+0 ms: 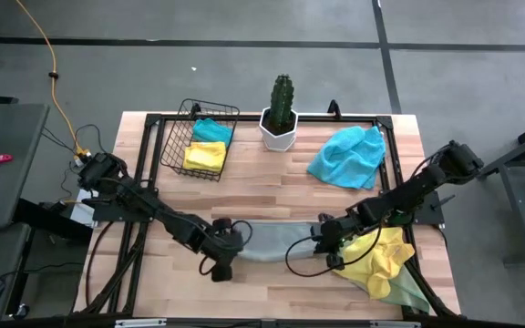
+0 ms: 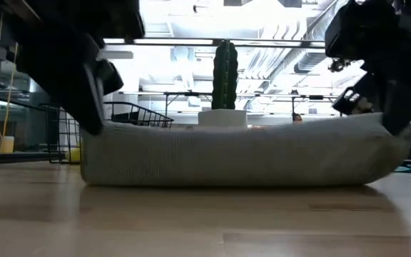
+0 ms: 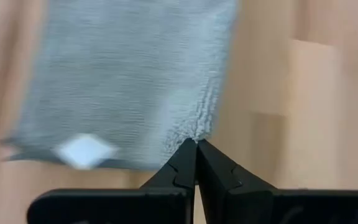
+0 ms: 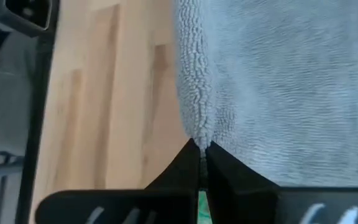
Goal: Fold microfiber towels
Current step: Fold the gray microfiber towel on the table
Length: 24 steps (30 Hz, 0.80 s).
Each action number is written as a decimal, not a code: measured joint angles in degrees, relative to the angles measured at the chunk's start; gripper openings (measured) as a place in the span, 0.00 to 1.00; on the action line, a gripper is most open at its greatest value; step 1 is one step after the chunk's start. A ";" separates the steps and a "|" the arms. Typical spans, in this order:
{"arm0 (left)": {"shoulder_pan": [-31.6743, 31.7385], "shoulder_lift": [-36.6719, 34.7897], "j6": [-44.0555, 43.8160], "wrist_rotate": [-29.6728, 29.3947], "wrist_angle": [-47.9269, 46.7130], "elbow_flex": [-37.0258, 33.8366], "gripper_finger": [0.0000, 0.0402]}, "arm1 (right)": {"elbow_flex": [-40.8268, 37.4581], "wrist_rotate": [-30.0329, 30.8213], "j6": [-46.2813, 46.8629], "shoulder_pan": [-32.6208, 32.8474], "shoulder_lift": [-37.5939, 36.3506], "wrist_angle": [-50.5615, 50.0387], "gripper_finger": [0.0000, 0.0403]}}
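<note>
A grey microfiber towel (image 1: pixel 276 241) lies near the table's front edge, stretched between my two grippers. My left gripper (image 1: pixel 233 240) is shut on its left end and my right gripper (image 1: pixel 323 239) on its right end. In the low view the towel (image 2: pixel 234 153) forms a long low band, its underside on the wood. A yellow towel (image 1: pixel 379 255) lies crumpled on a pale green one (image 1: pixel 408 290) at the front right. A turquoise towel (image 1: pixel 346 157) lies bunched at the back right. My left gripper pinches a corner of the grey towel (image 3: pixel 199 134) between its two fingertips, coming slanting down from the table's left. The cloth puckers at the tips. That end is raised while the towel's lower part stays on the table. My right gripper pinches the towel's edge (image 4: pixel 199 138) at its right end between its fingertips, slanting down from the right. The cloth gathers in small wrinkles at the tips. This end (image 2: pixel 394 132) is lifted, and the rest rests on the wood.
A black wire basket (image 1: pixel 173 137) at the back left holds a folded yellow towel (image 1: pixel 204 157) and a turquoise one (image 1: pixel 212 130). A cactus in a white pot (image 1: pixel 281 114) stands at the back middle. Bare wood lies between the grey towel and the pot.
</note>
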 joint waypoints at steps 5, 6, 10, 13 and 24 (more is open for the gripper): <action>2.40 0.49 0.01 -7.00 -4.69 0.07 0.00 | 0.43 7.04 1.36 -1.01 -1.81 -5.77 0.00; 2.87 0.68 0.10 -8.38 -5.77 0.04 0.00 | 0.43 8.03 1.84 -1.26 -1.75 -6.89 0.00; 4.74 1.18 0.64 -12.57 -6.48 0.02 0.00 | 0.50 9.72 3.40 -2.22 -0.89 -9.79 0.00; 5.63 1.21 1.65 -13.61 -6.65 -0.13 0.00 | 0.50 12.10 3.43 -2.45 -0.66 -10.03 0.00; 6.70 4.38 1.68 -14.48 -6.48 -0.13 0.02 | 0.50 17.58 4.82 -2.66 -0.64 -9.80 0.00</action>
